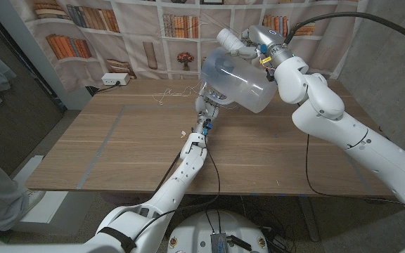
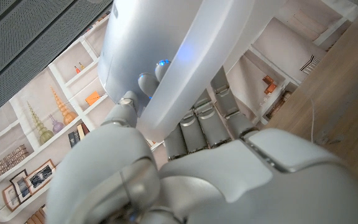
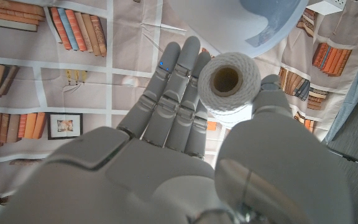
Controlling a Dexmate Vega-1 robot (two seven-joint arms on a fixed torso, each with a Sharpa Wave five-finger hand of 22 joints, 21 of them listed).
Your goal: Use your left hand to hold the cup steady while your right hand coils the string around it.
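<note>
Gripping cup [image 1: 236, 83], left hand [image 1: 207, 105]; right hand [image 3: 185, 124] pinching string spool [image 3: 227, 81] beside it.

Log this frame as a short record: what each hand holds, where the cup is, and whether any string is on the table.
left hand: grips the cup from below
cup: translucent, lifted above the table, tilted on its side
right hand: holds a spool of white string between thumb and fingers, beside the cup
table: wooden; loose string lies near its far edge
string on cup: cannot tell
</note>
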